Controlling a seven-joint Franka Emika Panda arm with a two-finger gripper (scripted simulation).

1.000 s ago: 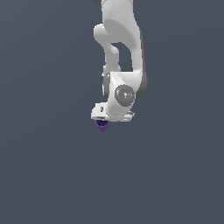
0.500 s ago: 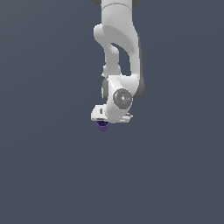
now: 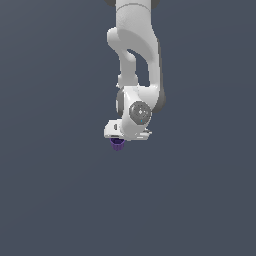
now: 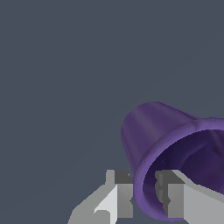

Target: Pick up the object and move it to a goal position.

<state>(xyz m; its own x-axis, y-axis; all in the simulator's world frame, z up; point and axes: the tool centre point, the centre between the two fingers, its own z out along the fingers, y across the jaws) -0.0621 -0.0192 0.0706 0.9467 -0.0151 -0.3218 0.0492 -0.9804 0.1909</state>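
Observation:
The small purple cup [image 3: 117, 145] hangs just under the white hand of the arm, near the middle of the exterior view. My gripper [image 3: 118, 140] is shut on the cup's rim wall. In the wrist view the cup [image 4: 148, 127] lies tilted, with its open mouth towards the camera. One finger [image 4: 119, 194] presses on the outside of the rim and the other finger sits inside the mouth. My gripper [image 4: 144, 194] pinches the rim band between them. In the exterior view the fingers are mostly hidden by the hand.
A plain dark grey surface [image 3: 60, 200] fills both views. The white arm [image 3: 134, 60] comes down from the top of the exterior view. No other object or goal marker shows.
The wrist has shifted slightly between one second ago and now. The cup stays in the gripper at nearly the same spot in the exterior view.

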